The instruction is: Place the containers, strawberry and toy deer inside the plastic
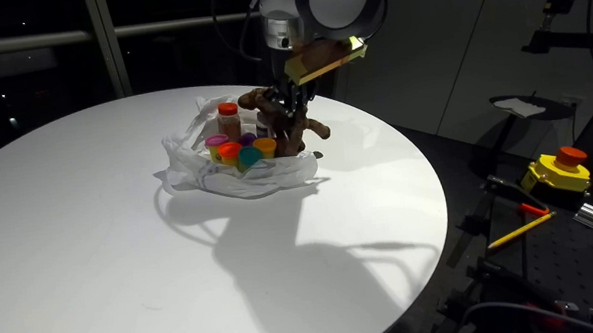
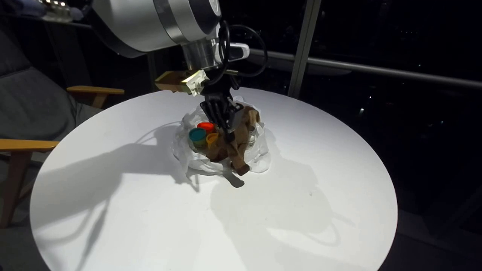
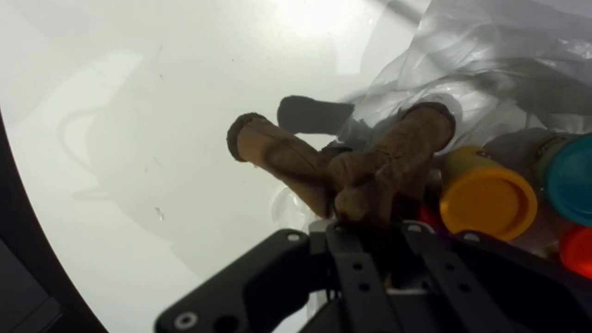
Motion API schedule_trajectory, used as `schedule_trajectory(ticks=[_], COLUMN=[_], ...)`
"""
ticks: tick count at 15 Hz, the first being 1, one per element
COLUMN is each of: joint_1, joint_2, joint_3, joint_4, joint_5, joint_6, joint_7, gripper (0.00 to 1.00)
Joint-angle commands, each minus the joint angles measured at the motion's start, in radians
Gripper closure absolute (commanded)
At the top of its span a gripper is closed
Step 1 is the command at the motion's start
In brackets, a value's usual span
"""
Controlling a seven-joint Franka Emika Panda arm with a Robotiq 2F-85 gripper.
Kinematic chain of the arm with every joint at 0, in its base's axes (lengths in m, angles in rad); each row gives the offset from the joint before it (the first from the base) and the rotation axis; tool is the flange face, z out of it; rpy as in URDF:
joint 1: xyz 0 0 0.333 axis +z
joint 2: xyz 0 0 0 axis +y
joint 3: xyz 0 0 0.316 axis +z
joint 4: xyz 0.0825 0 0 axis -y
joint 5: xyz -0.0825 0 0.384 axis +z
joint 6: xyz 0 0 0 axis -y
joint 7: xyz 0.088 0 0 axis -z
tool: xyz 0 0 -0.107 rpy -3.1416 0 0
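The brown plush toy deer [image 1: 301,128] is between the fingers of my gripper [image 1: 290,104], which is shut on it. It hangs over one side of the white plastic bag [image 1: 210,177], with a leg sticking out past the bag's edge; it also shows in the wrist view [image 3: 393,162]. Inside the bag stand small tubs with orange [image 1: 265,146], teal [image 1: 249,156], red [image 1: 230,152] and pink [image 1: 216,144] lids. A taller jar with a red-orange cap [image 1: 229,124] stands behind them. A bit of red [image 3: 428,215] beside the orange tub may be the strawberry; I cannot tell.
The bag lies open on a round white table [image 2: 301,210]. A purple object [image 1: 247,138] sits among the tubs. A chair [image 2: 34,109] stands beside the table. A yellow stop button box [image 1: 555,171] and a pencil [image 1: 521,230] lie off the table.
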Motion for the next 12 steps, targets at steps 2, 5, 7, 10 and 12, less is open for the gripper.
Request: schedule_trajectory(ticks=[2, 5, 7, 10, 12], joint_1=[0.026, 0.064, 0.089, 0.126, 0.144], joint_2=[-0.069, -0.076, -0.055, -0.011, 0.03], joint_3=[-0.015, -0.017, -0.015, -0.011, -0.002], joint_4=[0.007, 0.047, 0.079, 0.115, 0.136], joint_5=[-0.004, -0.049, -0.091, -0.155, -0.188], joint_6=[-0.033, -0.06, -0.08, -0.116, -0.141], joint_7=[0.005, 0.035, 0.059, 0.109, 0.134], gripper=[0.97, 0.97, 0.97, 0.97, 0.97])
